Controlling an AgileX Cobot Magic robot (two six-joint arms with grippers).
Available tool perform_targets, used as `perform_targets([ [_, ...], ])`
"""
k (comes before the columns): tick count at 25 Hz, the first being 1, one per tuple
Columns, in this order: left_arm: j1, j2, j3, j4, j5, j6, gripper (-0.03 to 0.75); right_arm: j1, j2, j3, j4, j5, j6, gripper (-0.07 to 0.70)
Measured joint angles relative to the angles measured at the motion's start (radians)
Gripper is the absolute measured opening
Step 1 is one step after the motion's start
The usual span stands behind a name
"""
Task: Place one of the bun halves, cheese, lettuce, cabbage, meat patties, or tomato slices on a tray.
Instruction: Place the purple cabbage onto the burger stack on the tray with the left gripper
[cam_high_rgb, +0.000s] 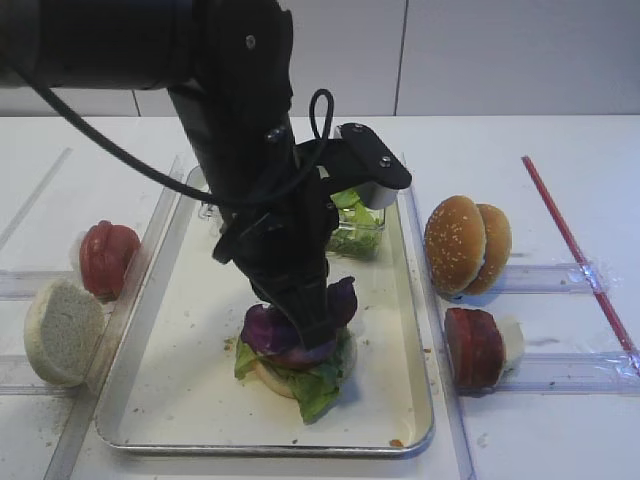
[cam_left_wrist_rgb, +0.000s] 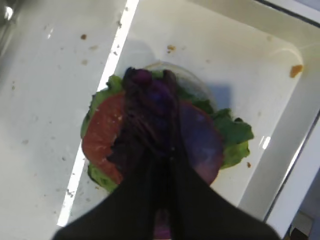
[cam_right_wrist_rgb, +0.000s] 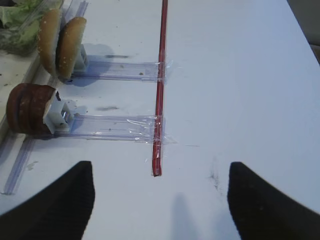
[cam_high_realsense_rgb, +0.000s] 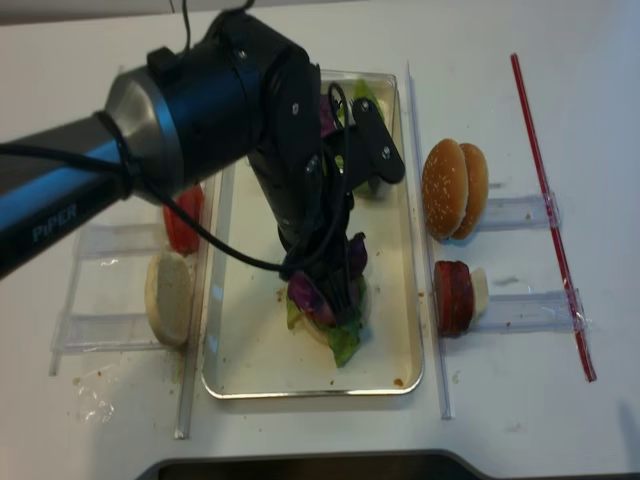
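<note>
Left gripper (cam_left_wrist_rgb: 160, 150) jaws clenched on floppy dark purple cabbage leaf (cam_left_wrist_rgb: 192, 137) over the stack, lower centre of silver-rimmed tray (cam_high_rgb: 415, 330); release flat, lift straight; right jaws spread empty.

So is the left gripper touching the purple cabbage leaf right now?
Touching. The left wrist view shows the left gripper shut on the cabbage, the leaf pinched between its fingertips above the stack.

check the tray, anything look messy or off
Crumbs dot the tray floor, and the lettuce sticks out unevenly beyond the stack's front edge. The left pincer is shut on the cabbage.
</note>
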Motion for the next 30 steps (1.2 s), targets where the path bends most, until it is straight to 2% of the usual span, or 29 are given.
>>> perform_targets([
  [11, -0.010, 0.003, 0.000, -0.002, 0.008, 0.008, 0.001, 0.000, 0.000, 0.000, 0.000, 0.000, 0.000, 0.561],
  [17, -0.010, 0.003, 0.000, -0.005, 0.045, 0.009, 0.010, 0.000, 0.000, 0.000, 0.000, 0.000, 0.000, 0.561],
  [22, -0.010, 0.003, 0.000, -0.006, 0.058, 0.009, 0.069, 0.000, 0.000, 0.000, 0.000, 0.000, 0.000, 0.561],
  [30, -0.010, 0.003, 0.000, -0.008, 0.017, -0.006, 0.168, 0.000, 0.000, 0.000, 0.000, 0.000, 0.004, 0.561],
])
